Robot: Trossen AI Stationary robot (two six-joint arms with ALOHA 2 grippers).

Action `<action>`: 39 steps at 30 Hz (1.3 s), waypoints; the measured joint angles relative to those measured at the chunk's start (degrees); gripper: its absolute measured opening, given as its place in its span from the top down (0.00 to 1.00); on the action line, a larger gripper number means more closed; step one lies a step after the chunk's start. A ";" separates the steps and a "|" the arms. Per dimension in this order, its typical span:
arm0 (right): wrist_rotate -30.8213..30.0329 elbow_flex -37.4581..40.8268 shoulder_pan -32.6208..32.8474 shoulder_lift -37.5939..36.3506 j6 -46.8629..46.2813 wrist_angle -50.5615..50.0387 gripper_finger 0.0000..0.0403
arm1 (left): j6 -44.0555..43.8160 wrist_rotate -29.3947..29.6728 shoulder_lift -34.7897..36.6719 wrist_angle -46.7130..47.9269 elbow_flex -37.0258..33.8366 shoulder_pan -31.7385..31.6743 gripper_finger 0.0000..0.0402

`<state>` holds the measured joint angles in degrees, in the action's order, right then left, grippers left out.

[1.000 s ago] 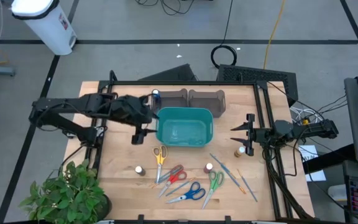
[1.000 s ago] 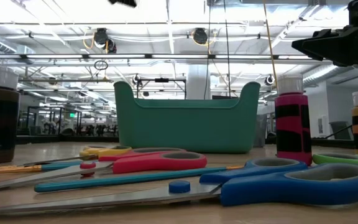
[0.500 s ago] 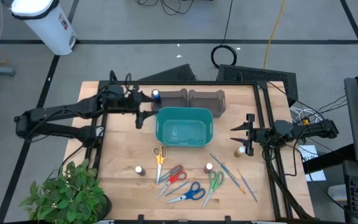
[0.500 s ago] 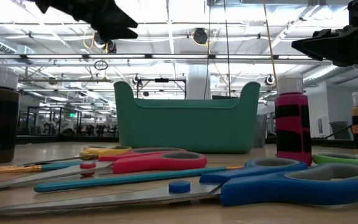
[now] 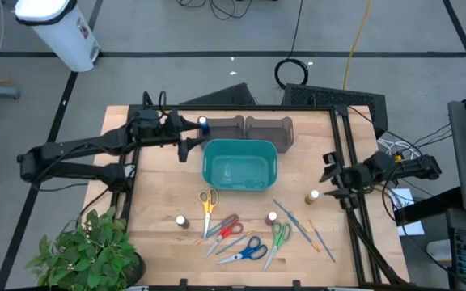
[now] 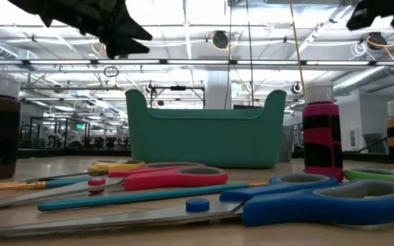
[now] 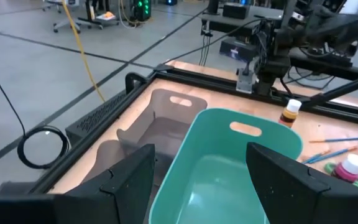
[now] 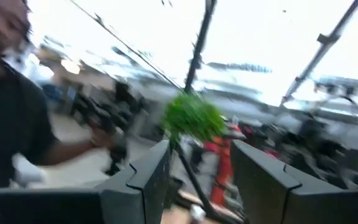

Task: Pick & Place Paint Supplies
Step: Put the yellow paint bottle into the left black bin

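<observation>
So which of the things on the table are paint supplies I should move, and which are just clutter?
Job items:
- small amber paint bottle beside the right hand
- small white-capped bottle
- small brown bottle
- small dark-blue bottle
- thin blue and orange paintbrushes
- teal plastic bin, probably the drop spot, by the left hand

Lying about:
- coloured-handled scissors
- grey moulded trays
- leafy potted plant

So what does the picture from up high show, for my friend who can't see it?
A teal bin sits mid-table with the left gripper open beside it. Scissors, paintbrushes and small paint bottles lie in front. The right gripper is moving at the right edge near an amber bottle.
</observation>
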<state>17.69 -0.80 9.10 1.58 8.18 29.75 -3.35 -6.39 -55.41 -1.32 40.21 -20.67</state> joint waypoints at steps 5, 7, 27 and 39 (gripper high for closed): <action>0.34 0.00 0.00 -0.01 -6.50 5.75 0.60 | 0.46 0.48 -1.94 -1.70 0.00 0.00 0.36; 0.20 0.00 0.00 0.03 -6.86 7.70 0.60 | 0.55 0.48 -2.76 -2.15 0.00 0.00 0.36; -9.61 -29.71 0.01 31.74 -11.00 -21.27 0.32 | -0.24 0.92 -3.52 -1.26 0.00 0.02 0.36; -27.86 -56.19 2.24 43.76 -15.63 -76.48 0.28 | -0.18 0.92 -3.52 1.25 0.00 0.02 0.36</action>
<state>-10.17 -56.99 11.34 45.34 -7.44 -46.73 -3.53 -5.48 -58.94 -0.07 40.21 -20.64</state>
